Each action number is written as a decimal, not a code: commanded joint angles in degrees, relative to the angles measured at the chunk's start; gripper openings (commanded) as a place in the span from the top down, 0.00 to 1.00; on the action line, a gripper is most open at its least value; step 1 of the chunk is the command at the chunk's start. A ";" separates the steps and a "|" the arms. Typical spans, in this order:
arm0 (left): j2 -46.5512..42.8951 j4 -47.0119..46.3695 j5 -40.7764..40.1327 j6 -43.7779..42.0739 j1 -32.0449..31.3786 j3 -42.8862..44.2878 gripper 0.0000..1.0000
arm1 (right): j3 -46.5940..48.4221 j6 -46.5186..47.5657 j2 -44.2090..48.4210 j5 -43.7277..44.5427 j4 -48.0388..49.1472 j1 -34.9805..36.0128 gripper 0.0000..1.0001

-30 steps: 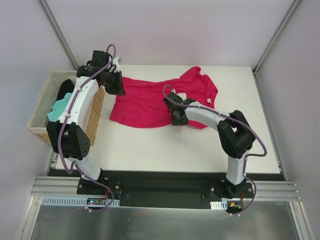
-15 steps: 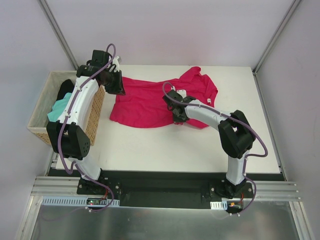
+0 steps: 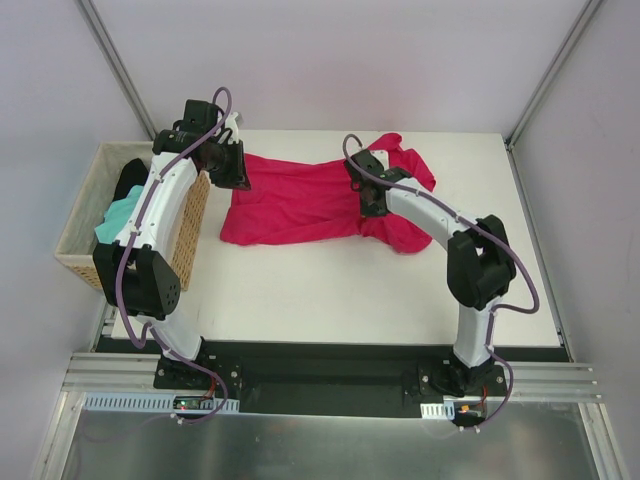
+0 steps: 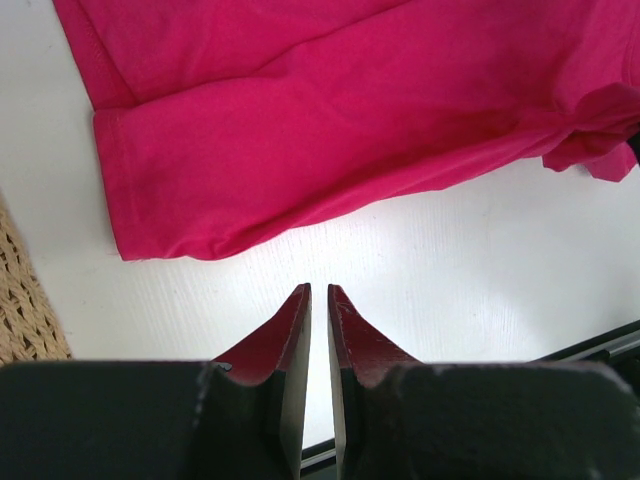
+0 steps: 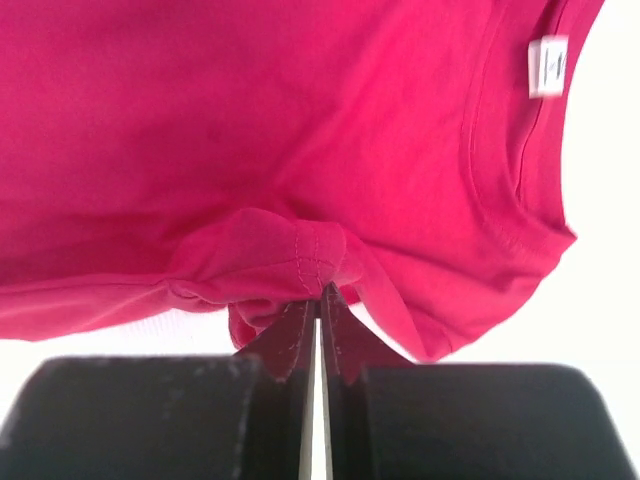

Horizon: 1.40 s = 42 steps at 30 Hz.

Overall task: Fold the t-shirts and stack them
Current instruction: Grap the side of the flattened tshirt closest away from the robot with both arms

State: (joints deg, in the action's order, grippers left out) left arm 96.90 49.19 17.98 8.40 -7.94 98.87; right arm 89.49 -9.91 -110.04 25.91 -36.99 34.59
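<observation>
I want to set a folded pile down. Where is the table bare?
Bare: the wide near strip of table between the crimson t-shirt and the near edge, and the far right corner beyond the shirt. Crowded: far left, where left gripper, wicker basket and shirt meet.

1 t-shirt (image 3: 300, 200) lies spread on the table (image 3: 350, 290), right of the basket (image 3: 80, 250) holding 2 more shirts (image 3: 118, 215).

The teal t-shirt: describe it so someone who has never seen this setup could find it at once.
Left of the white table stands a tan wicker basket. The teal t-shirt lies crumpled inside it, beside a black t-shirt. It is the only pale green cloth; the crimson t-shirt is spread on the table.
</observation>
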 commanded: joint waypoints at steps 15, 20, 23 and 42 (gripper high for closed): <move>-1.72 0.21 0.57 0.82 -0.67 0.01 0.89 | 10.70 6.92 -10.54 -9.21 -3.44 -0.22 0.99; -1.98 0.20 0.48 1.09 -0.84 -0.17 0.89 | 15.34 10.95 -13.27 -8.17 -5.36 -0.84 0.73; -2.16 0.12 0.39 1.26 -0.84 -0.34 0.89 | 17.64 12.72 -13.54 -6.05 -6.25 -1.71 0.63; -2.33 -1.99 0.57 1.79 -1.11 -1.84 0.89 | 5.88 6.14 2.36 -5.61 -4.94 0.65 0.68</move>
State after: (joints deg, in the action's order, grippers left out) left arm 96.86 48.23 17.93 9.63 -8.67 97.54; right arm 99.81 -0.05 -113.06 19.99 -42.17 32.84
